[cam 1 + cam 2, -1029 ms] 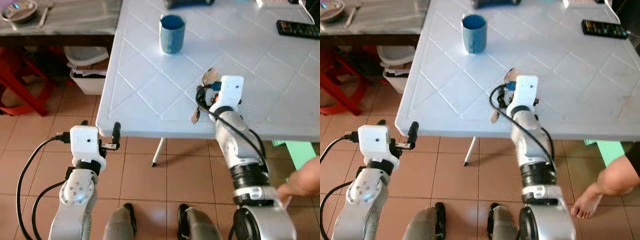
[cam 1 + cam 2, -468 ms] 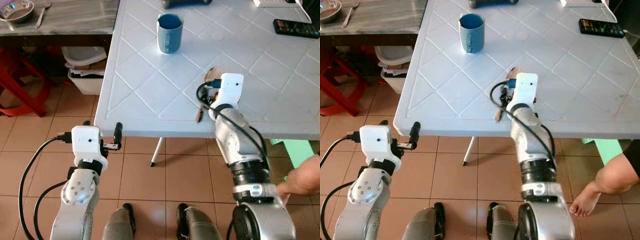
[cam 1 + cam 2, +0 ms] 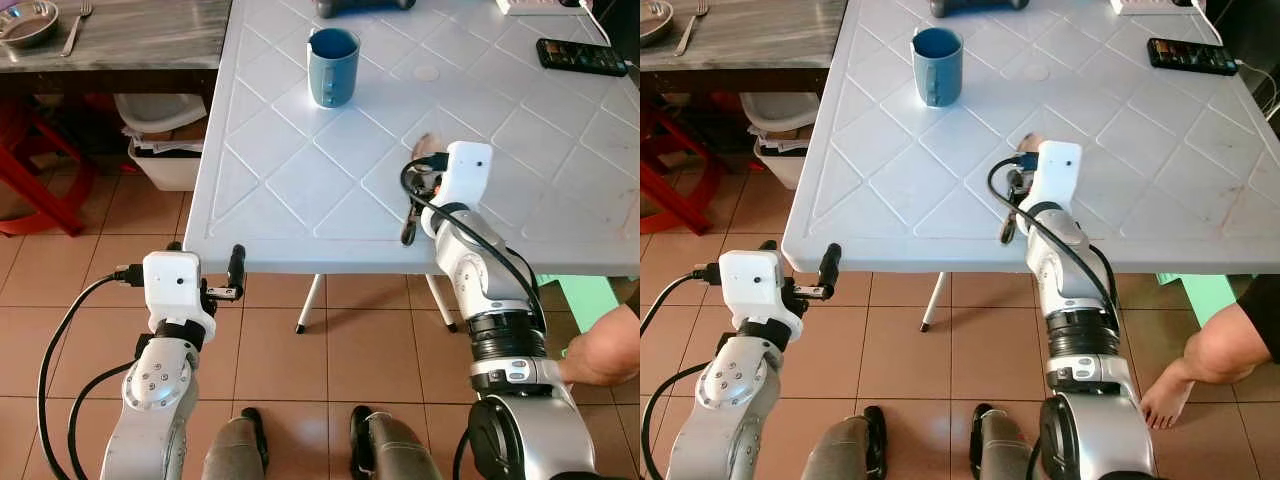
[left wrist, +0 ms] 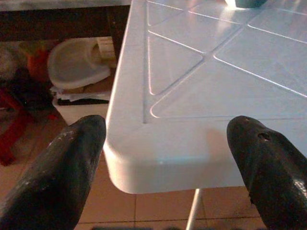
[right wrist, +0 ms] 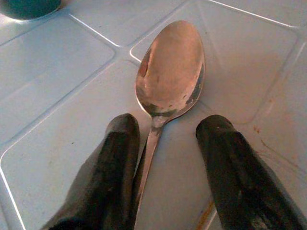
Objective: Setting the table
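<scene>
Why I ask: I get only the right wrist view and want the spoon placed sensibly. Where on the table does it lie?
Observer: The spoon lies flat on the white table, with its handle end close to the edge nearest the robot.
Operator: And that blue thing at the top of my picture?
Observer: It is a blue mug, standing upright farther in and to the robot's left of the right gripper.
Operator: What is the other arm doing?
Observer: The left gripper hangs just off the table's near left corner, fingers open and holding nothing.
</scene>
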### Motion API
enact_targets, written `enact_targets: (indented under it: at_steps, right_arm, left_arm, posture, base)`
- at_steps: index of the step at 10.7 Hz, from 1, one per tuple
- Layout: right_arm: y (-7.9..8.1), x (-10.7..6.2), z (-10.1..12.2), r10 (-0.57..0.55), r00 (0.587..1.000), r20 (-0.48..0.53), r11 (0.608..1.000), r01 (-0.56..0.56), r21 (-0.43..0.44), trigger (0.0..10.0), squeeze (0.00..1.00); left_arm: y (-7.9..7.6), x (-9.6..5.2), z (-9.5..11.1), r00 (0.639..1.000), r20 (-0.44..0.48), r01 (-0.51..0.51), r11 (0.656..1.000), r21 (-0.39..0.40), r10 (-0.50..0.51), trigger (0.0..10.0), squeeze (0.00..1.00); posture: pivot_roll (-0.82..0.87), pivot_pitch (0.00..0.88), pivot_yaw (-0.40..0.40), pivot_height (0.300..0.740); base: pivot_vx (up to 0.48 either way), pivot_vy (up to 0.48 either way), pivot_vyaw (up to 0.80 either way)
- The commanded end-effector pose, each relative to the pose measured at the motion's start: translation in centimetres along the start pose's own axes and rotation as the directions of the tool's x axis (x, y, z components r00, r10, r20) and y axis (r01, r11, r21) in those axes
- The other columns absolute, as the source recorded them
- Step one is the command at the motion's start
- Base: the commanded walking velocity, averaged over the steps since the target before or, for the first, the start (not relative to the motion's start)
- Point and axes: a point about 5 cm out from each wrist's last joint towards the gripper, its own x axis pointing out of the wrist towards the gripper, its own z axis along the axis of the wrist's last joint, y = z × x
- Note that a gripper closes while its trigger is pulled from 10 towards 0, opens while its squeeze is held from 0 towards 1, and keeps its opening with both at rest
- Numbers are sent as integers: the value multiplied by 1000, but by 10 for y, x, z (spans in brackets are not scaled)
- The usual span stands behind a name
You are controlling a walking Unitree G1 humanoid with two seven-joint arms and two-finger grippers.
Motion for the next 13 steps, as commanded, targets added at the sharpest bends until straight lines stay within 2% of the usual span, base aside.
enact_targets:
  at_steps: [1, 3, 5, 7, 8, 11, 12, 13]
  right_arm:
    - [-8, -3, -37, -32, 986, -162, 999, 37, 25, 0, 0]
    - [-10, -3, -39, -35, 984, -172, 999, 40, 27, 0, 0]
    - [-10, -3, -39, -36, 984, -174, 999, 41, 23, 0, 0]
    - [-10, -3, -40, -35, 984, -176, 999, 40, 24, 0, 0]
    - [-10, -2, -39, -30, 984, -175, 999, 35, 29, 0, 0]
    - [-11, -3, -39, -6, 985, -174, 998, 16, 60, 0, 0]
    - [-8, -4, -34, 11, 992, -128, 998, -2, 68, 0, 0]
    - [0, -8, -21, 51, 999, -15, 997, -50, 50, 0, 0]
  left_arm:
    - [-5, -2, -1, 999, -9, 50, 999, -23, -50, 10000, 0]
    - [-16, -5, 4, 988, 27, 156, 986, -65, -155, 10000, 0]
    - [-22, -4, 7, 979, 49, 200, 976, -81, -197, 10000, 0]
    - [-24, -5, 7, 971, 53, 238, 969, -73, -234, 10000, 0]
    - [-26, -7, 6, 954, 49, 297, 954, -32, -296, 10000, 0]
    - [-26, -5, 4, 955, 43, 295, 955, -20, -294, 10000, 0]
    - [-24, -3, 1, 965, 26, 262, 965, -17, -262, 10000, 0]
    - [-17, 0, -2, 981, 11, 195, 980, -24, -195, 10000, 0]
  posture:
    - [74, 277, 22, 740]
    - [72, 275, 22, 740]
    - [68, 273, 21, 740]
    - [68, 274, 18, 740]
    - [62, 273, 17, 740]
    - [55, 261, 18, 740]
    - [59, 256, 20, 740]
    - [59, 252, 18, 740]
  base:
    - [0, 0, 0]
    - [0, 0, 0]
    - [0, 0, 0]
    - [0, 0, 0]
    - [0, 0, 0]
    - [0, 0, 0]
    - [0, 0, 0]
    - [0, 0, 0]
